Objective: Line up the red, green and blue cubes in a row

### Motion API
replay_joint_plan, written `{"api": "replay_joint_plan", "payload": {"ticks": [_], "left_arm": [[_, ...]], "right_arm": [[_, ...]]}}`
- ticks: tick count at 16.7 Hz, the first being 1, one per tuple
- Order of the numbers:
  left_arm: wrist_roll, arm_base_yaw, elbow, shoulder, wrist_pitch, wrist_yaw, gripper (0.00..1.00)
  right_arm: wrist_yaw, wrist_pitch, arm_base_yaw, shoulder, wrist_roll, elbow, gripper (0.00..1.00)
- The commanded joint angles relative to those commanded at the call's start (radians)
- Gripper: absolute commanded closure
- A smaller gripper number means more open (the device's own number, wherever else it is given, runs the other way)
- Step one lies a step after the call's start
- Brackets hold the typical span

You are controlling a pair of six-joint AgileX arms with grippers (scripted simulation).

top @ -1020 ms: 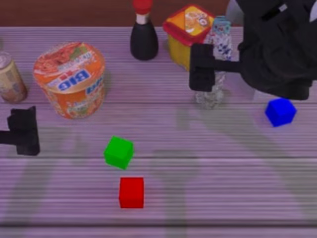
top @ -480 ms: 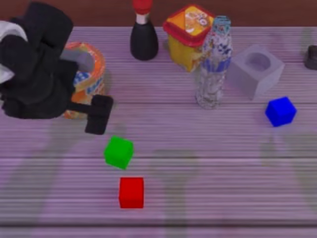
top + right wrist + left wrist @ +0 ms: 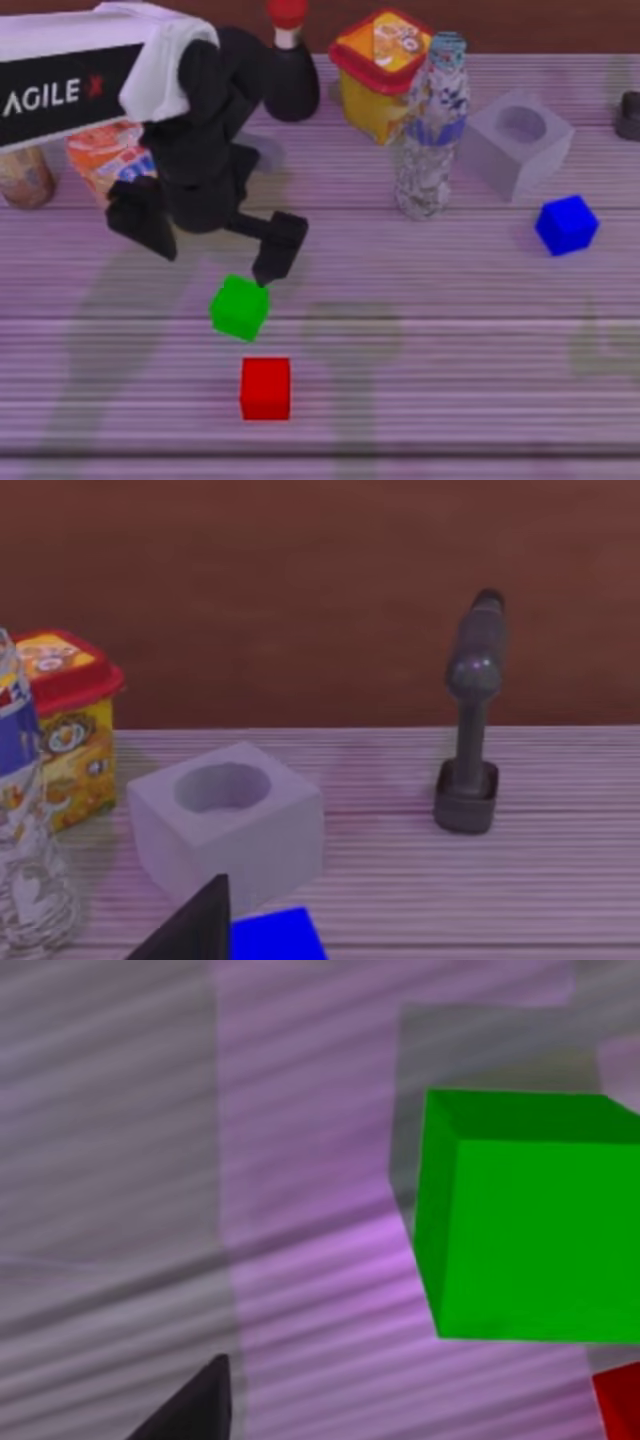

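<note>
- From above, the left arm reaches in from the table's [image 3: 470, 300] far left corner, and the left gripper [image 3: 210, 238] hangs with its fingers spread wide, one finger [image 3: 278, 246] just beyond the green cube [image 3: 239, 306], the other [image 3: 140, 220] well off to the left. It holds nothing.
- The red cube [image 3: 265, 388] sits near the front edge, just in front of the green one and slightly right of it, not touching. The blue cube [image 3: 566, 225] lies well apart, towards the right edge, just in front of a pale grey block [image 3: 518, 141] with a round hole.
- Along the far edge stand a noodle cup [image 3: 105, 160], a dark sauce bottle [image 3: 290, 70], a yellow tub [image 3: 378, 65] and a clear bottle [image 3: 430, 130].
- The left wrist view shows the green cube [image 3: 525, 1215] close up on the table, untouched, with a corner of the red cube [image 3: 618, 1400] beside it and one dark fingertip [image 3: 190, 1410].
- The right wrist view looks over the grey block [image 3: 228, 820] and the blue cube [image 3: 275, 935], with one fingertip [image 3: 195, 925] in sight; whether the right gripper is spread or closed, I cannot tell.
</note>
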Motion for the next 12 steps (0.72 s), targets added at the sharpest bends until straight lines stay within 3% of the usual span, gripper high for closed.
{"api": "replay_joint_plan", "payload": {"ticks": [3, 12], "left_arm": [[-0.004, -0.016, 0.053, 0.061, -0.027, -0.001, 0.0], [-0.001, -0.015, 0.019, 0.101, 0.043, -0.001, 0.0]], "right_arm": [[-0.025, 0.051, -0.027, -0.06, -0.02, -0.059, 0.0], [-0.027, 0.054, -0.029, -0.063, -0.022, -0.062, 0.0]]}}
